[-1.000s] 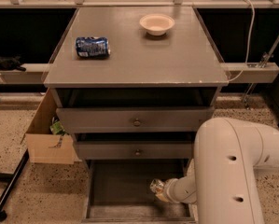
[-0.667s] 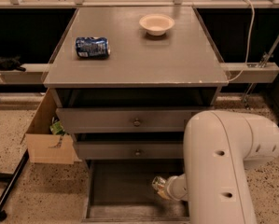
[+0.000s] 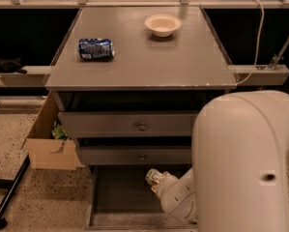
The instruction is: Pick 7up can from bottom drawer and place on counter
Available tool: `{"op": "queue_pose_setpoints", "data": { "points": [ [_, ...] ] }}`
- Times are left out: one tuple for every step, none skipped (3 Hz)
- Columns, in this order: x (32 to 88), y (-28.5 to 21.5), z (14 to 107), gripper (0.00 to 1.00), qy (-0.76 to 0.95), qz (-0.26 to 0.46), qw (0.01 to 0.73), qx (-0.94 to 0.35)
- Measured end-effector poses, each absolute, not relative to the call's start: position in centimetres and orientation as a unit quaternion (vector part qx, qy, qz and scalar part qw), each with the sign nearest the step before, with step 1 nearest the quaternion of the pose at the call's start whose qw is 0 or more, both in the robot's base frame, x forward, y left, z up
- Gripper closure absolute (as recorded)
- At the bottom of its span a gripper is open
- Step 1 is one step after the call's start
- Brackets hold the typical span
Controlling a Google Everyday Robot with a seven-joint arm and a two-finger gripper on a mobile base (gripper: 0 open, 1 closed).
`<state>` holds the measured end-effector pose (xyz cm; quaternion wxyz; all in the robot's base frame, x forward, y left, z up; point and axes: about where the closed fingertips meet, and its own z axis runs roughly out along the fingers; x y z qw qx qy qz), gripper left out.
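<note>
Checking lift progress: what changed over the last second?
The gripper, low over the drawer, moved up and slightly left, the 7up can at its tip going with it; the arm's elbow rose in view. The blue can, bowl and counter stayed put.

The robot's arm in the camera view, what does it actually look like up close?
The arm is a smooth off-white shell, bulky and rounded, with one small dark hole in its side. It narrows to a white seamed wrist. No cables or lettering show on it. The end effector, low over the open bottom drawer, is closed around the 7up can.
</note>
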<state>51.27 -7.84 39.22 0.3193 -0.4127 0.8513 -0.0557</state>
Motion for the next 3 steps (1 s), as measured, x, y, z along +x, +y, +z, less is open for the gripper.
{"op": "queue_pose_setpoints", "data": {
  "points": [
    [46.8,-10.0,43.0,1.00,0.852,-0.090,0.342,-0.385],
    [43.3,-10.9,43.3,1.00,0.847,-0.105,0.341,-0.394],
    [44.4,-10.7,43.5,1.00,0.843,-0.120,0.342,-0.398]
  ]
}}
